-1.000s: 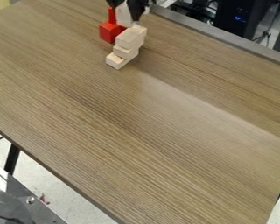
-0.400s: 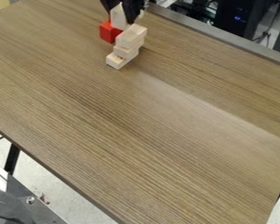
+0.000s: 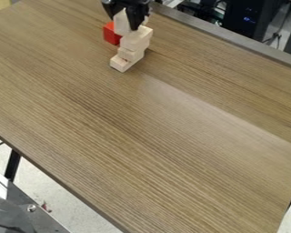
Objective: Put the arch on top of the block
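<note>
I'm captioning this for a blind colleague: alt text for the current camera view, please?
A black gripper holds a pale piece close by a stack of pale blocks, a red block beside them, on a wood-grain table.

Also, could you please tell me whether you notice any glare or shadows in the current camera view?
In the camera view, a pale sheen slants across the wood-grain tabletop, from near the stacked wooden blocks toward the right edge; a soft, faint shadow darkens the surface just right of the stack.
</note>
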`<state>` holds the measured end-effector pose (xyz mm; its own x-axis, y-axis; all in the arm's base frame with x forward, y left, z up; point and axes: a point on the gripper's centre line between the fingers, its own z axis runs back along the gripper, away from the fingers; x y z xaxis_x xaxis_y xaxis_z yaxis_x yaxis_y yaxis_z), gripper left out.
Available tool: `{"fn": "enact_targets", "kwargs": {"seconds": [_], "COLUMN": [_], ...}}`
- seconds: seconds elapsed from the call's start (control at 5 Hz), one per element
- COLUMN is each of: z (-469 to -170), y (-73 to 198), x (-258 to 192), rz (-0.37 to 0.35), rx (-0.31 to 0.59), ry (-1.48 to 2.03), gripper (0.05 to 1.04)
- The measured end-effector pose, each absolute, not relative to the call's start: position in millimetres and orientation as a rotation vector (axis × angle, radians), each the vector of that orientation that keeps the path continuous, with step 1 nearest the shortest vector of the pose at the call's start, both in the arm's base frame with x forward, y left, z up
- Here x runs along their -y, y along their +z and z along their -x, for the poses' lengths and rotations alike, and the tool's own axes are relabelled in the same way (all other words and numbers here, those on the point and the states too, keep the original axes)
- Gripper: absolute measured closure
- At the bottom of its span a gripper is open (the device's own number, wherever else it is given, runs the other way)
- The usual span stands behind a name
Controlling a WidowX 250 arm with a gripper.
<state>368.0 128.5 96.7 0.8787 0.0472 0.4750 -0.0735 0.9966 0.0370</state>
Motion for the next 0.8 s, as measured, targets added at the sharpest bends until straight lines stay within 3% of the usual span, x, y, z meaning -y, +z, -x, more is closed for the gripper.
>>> {"fn": "enact_targets", "kwargs": {"seconds": [0.8], "z": [-365.5], "y": [89.4], "x": [-122.5], "rz": [-0.058], "rx": [0.486], "ry": [0.047], "gripper": [0.502]}}
